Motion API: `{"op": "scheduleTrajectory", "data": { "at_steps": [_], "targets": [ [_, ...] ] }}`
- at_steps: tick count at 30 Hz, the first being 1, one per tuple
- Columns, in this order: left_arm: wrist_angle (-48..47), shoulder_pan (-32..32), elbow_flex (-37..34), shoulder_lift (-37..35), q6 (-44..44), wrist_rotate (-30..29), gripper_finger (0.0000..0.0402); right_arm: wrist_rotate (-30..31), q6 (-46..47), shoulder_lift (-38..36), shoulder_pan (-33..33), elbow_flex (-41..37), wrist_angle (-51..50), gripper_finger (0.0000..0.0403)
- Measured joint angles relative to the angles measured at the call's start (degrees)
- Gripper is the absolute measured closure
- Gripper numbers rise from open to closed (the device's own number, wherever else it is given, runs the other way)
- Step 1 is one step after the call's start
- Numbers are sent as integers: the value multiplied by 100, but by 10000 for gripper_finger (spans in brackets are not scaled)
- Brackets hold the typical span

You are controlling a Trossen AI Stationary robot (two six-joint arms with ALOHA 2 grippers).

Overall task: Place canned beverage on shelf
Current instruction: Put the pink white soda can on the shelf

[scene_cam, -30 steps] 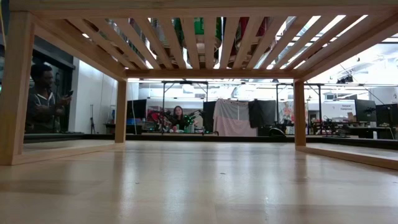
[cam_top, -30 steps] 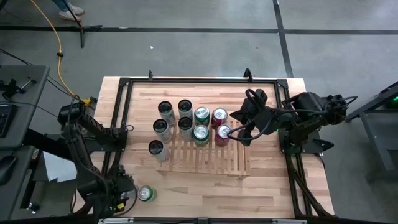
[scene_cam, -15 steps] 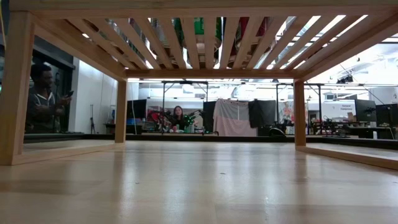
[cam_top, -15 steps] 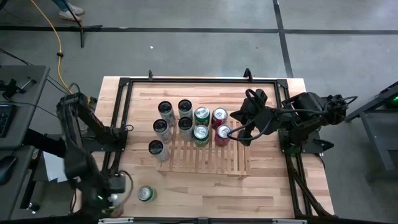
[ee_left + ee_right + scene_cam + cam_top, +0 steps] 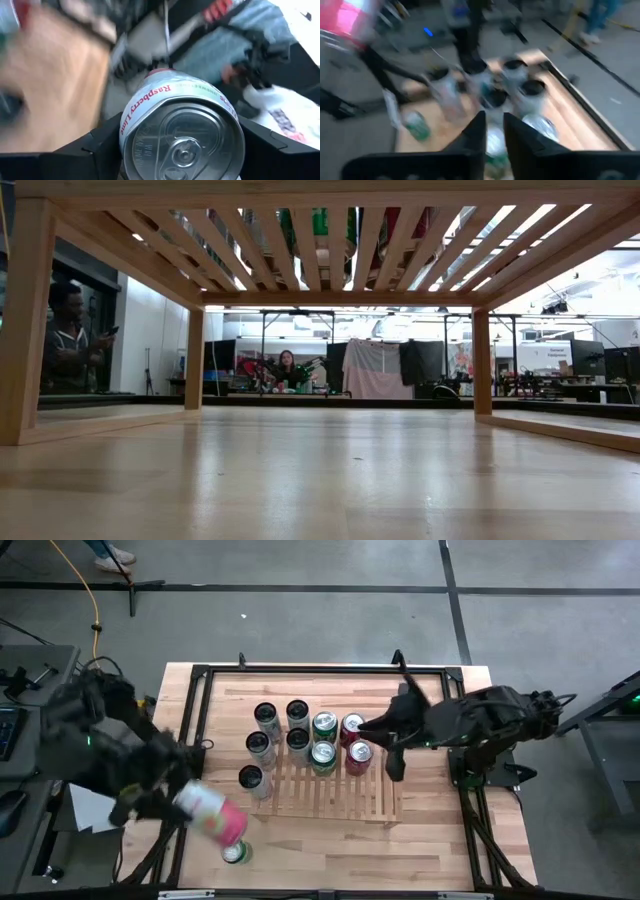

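Observation:
My left gripper [image 5: 188,802] hangs above the table's near left corner, shut on a white-and-pink can [image 5: 212,812] marked "Raspberry Lime" [image 5: 180,135]. The slatted light-wood shelf [image 5: 345,798] stands mid-table and is seen from below in the low view [image 5: 320,250]. Several cans stand on its far and left part, among them a red one [image 5: 358,752] and a green one [image 5: 322,754]. My right gripper [image 5: 368,730] hovers over the shelf's far right. Its fingers [image 5: 492,132] are a narrow gap apart with nothing between them. My left gripper pinches the can's round wall just below its top rim [image 5: 127,125] between its two fingers [image 5: 100,145], one on each side. The can's top faces back toward the wrist, so the can lies along the fingers. It is lifted clear of the table and tilted, pink end lowest.
A lone green can [image 5: 236,853] stands on the tabletop near the front left, just under the held can. Black frame rails [image 5: 200,720] run along the table's edges. The shelf's near right slats [image 5: 360,802] are bare. People show in the room beyond [image 5: 70,340].
My left gripper has risen from low at the table's near left corner and swung toward the shelf. It has turned from pointing down to nearly level and brought the white-and-pink can up clear of the table. My right gripper has tipped a little over the shelf's far right.

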Motion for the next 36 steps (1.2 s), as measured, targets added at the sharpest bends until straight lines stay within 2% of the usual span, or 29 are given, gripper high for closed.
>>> {"op": "scheduleTrajectory", "data": {
  "at_steps": [3,7,10,12,16,21,26,29,36],
  "targets": [
    [0,705,619,251,1449,-157,128,-401,-15,-58,0,0,771,299],
    [-22,1655,1077,597,3002,-222,128,-937,-151,-52,4,0,1727,199],
    [-22,2267,1153,799,3600,-171,128,-1376,-168,4,-23,2,2083,124],
    [-37,2619,1153,945,3818,112,128,-1574,-319,45,-56,2,2146,82],
    [-24,3144,1151,1286,4343,643,128,-1616,-695,40,-117,1,2156,29],
    [11,3596,1151,1745,5340,1136,128,-1747,-767,84,-387,7,1987,11],
    [342,3823,1145,2176,6470,1498,128,-2634,-520,179,-761,2,1297,11],
    [624,3815,1145,2330,7067,1443,128,-3184,-111,181,-927,2,1057,11],
    [771,3549,1147,2501,8397,1145,128,-3802,262,195,-1058,2,517,11]
  ]
}}
